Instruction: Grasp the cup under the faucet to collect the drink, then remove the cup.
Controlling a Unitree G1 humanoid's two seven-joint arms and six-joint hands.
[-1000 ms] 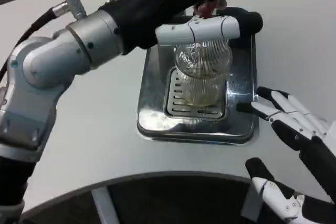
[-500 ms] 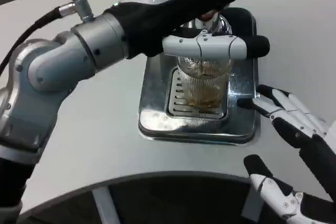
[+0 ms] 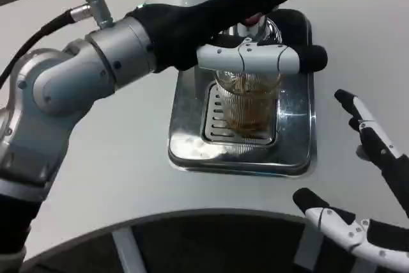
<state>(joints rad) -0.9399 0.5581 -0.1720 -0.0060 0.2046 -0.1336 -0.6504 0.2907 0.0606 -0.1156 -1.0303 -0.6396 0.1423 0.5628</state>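
A ribbed clear cup (image 3: 248, 103) stands on the grate of a chrome drip tray (image 3: 192, 148), holding amber drink. My left hand (image 3: 243, 4) reaches across from the left and lies over the faucet (image 3: 255, 25). Its upper fingers stretch past the tap, and one white and black finger (image 3: 255, 59) lies crosswise in front of the cup's rim. The hand seems to press the reddish tap lever, which is mostly hidden under it. My right hand (image 3: 374, 158) hovers to the right of the tray with fingers spread, holding nothing and apart from the cup.
The white table's curved front edge (image 3: 192, 212) runs below the tray, with a dark gap beneath it. My silver left forearm (image 3: 83, 75) crosses the table's left side. Bare white table lies to the right of the tray.
The amber drink in the cup has risen. My right hand has drawn back to the right, away from the tray's edge. The left hand settled lower over the faucet.
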